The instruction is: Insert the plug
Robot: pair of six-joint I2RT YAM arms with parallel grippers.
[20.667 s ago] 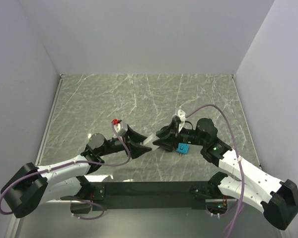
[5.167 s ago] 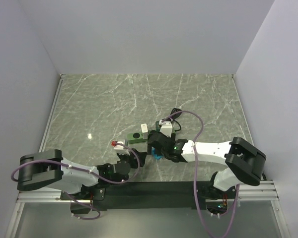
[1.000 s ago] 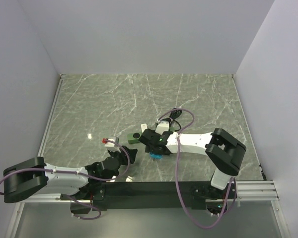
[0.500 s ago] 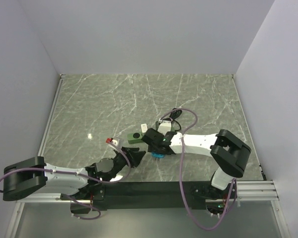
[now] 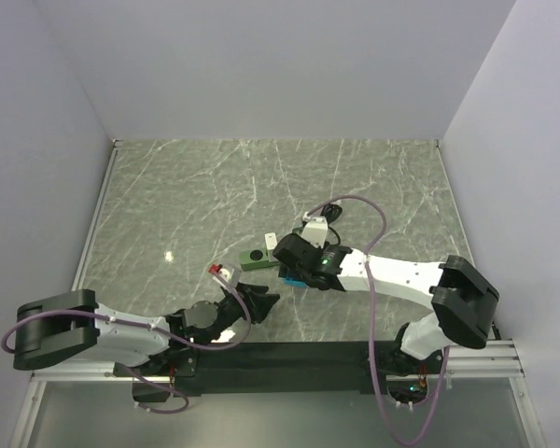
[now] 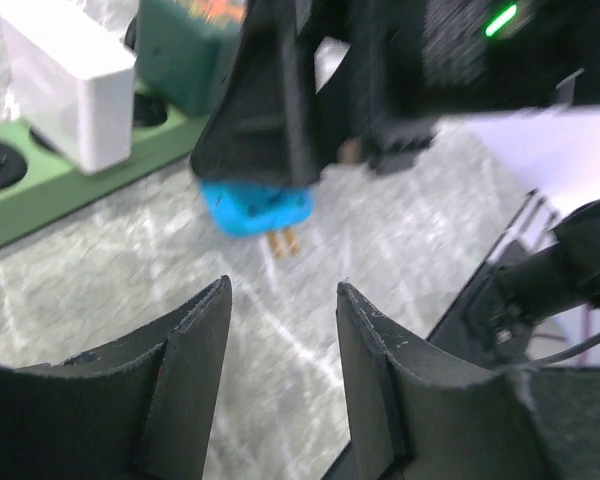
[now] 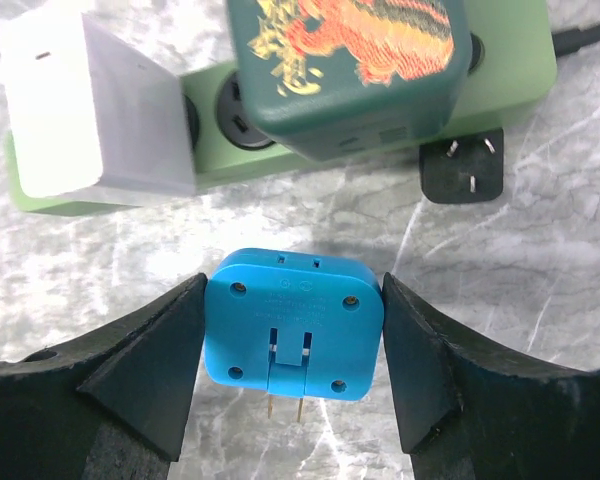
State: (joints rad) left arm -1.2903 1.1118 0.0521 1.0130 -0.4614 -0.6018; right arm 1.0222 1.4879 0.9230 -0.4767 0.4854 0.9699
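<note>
Right wrist view first. Found the blue plug (image 7: 295,325) pinched at its two side walls by the right gripper (image 7: 295,352), one finger (image 7: 145,375) pressed on at 9 o'clock, its mate at 3 o'clock. Saw both prongs aimed at 6 o'clock, away from the green power strip (image 7: 520,60) at 12 o'clock. Judged the plug to be beside the strip and not yet over any socket. Could not tell contact between the prongs and the marble table (image 7: 540,260).

Noted the left gripper (image 6: 280,345) spread apart and holding nothing, low at about 7 o'clock of the plug in the top external view, touching neither plug nor strip.

Expected trouble mainly at the strip. Counted a white adapter (image 7: 95,110) at 11 o'clock and a dark green adapter (image 7: 350,65) between 12 and 1 o'clock, with only a partly covered socket between them. Feared a jam of the wide blue body against either neighbour. Feared also a slide or tip of the unheld strip under a downward push. Reckoned on bent prongs from even a slight tilt in the grip, or a twist of the plug out of the pads. Marked a loose black plug (image 7: 463,170) at 2 o'clock as a possible snag for the fingers on the way across.
</note>
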